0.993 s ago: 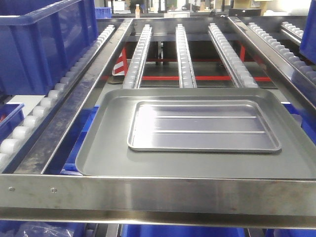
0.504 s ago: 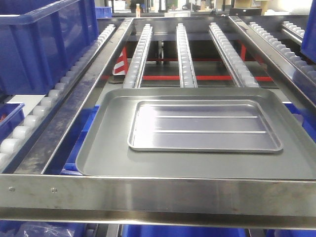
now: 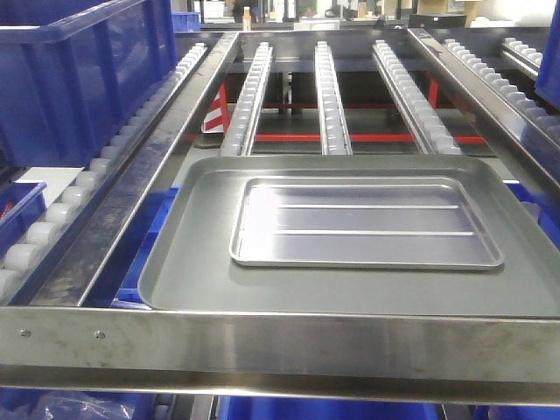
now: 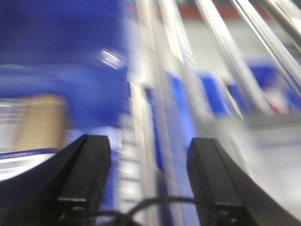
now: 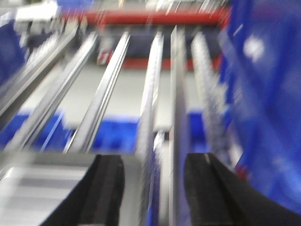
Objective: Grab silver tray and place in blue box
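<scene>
The silver tray (image 3: 366,223), shiny with two long ribs, lies inside a larger dull grey tray (image 3: 188,276) on the roller rack. The blue box (image 3: 79,79) stands on the rollers at the upper left. Neither gripper shows in the front view. The left wrist view is blurred: my left gripper (image 4: 149,162) is open with nothing between its fingers, over a roller rail, and the blue box (image 4: 61,56) is ahead to its left. My right gripper (image 5: 154,176) is also open and empty, over the rack's right rail, with a blurred grey tray corner (image 5: 33,188) at its lower left.
Roller rails (image 3: 331,96) run away from me beyond the trays. A steel crossbar (image 3: 280,346) spans the rack's front edge. Another blue crate (image 5: 268,94) stands close on the right. More blue bins (image 3: 144,262) sit below the rack.
The front view has shifted slightly, so the whole rack sits a little further right in the picture. The trays keep their place on the rack.
</scene>
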